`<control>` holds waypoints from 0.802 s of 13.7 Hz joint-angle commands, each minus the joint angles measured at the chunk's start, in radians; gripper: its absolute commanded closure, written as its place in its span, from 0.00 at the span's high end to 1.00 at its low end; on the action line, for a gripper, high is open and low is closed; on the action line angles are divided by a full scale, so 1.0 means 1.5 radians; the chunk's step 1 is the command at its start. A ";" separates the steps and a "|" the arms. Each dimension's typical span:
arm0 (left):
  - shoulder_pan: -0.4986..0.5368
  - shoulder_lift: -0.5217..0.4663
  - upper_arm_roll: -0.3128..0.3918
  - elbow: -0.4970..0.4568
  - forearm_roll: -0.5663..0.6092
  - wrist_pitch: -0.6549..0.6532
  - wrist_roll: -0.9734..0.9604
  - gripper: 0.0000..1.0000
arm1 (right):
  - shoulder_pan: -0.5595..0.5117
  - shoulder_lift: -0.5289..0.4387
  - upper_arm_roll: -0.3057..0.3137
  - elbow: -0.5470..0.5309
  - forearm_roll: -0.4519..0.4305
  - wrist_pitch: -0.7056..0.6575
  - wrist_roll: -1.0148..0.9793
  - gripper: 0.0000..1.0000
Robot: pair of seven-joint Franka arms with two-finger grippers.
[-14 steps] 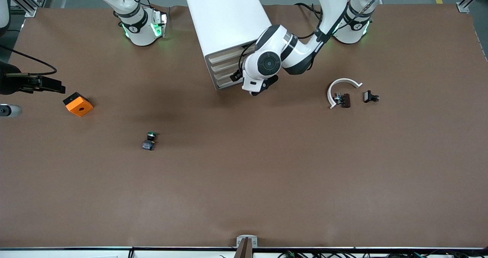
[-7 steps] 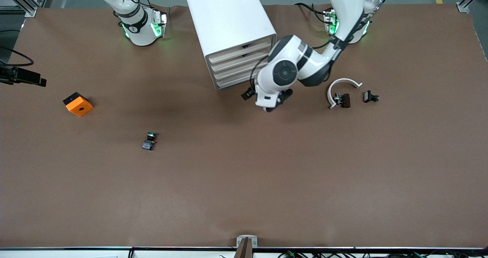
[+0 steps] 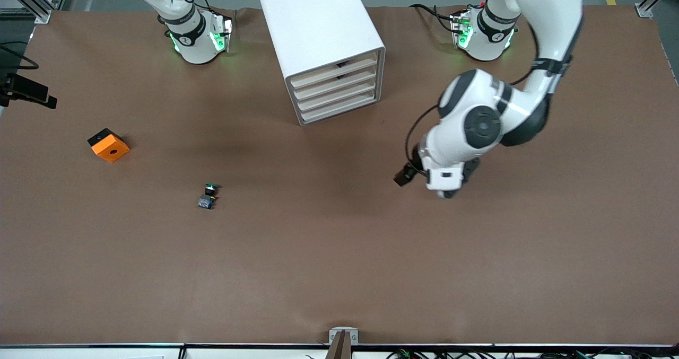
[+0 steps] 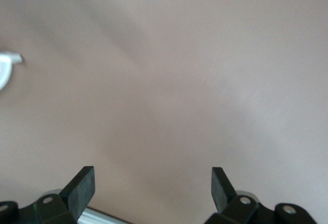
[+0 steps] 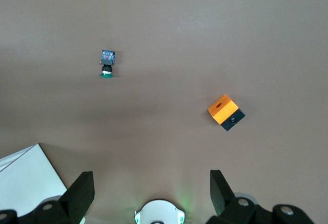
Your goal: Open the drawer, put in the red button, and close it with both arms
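Observation:
The white cabinet (image 3: 318, 25) stands between the two arm bases, and all of its cream-fronted drawers (image 3: 337, 91) are shut. The red button shows in no view. My left gripper (image 3: 450, 191) hangs over bare table toward the left arm's end. It is open and empty in the left wrist view (image 4: 154, 175). My right gripper (image 3: 29, 91) is at the table's edge at the right arm's end. It is open and empty in the right wrist view (image 5: 152, 180), high above the table.
A green-capped button (image 3: 208, 195) lies nearer the front camera than the cabinet and also shows in the right wrist view (image 5: 106, 64). An orange block with a hole (image 3: 108, 145) lies toward the right arm's end. A white curved piece (image 4: 5, 67) shows in the left wrist view.
My left arm swung away from the cabinet's drawer fronts toward its own end of the table and now covers the white curved piece and small dark parts. My right gripper drew back a little.

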 commanded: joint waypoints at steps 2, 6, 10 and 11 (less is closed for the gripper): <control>0.072 -0.033 -0.006 0.057 0.016 -0.077 0.018 1.00 | -0.006 -0.078 0.004 -0.107 0.001 0.046 -0.003 1.00; 0.157 -0.069 -0.008 0.092 0.016 -0.117 0.073 1.00 | -0.004 -0.128 0.004 -0.178 0.001 0.087 -0.002 1.00; 0.191 -0.084 -0.007 0.124 0.121 -0.206 0.259 1.00 | -0.005 -0.145 0.004 -0.201 0.002 0.096 0.000 1.00; 0.192 -0.093 -0.007 0.125 0.144 -0.223 0.297 1.00 | -0.006 -0.149 0.004 -0.206 0.002 0.100 0.000 1.00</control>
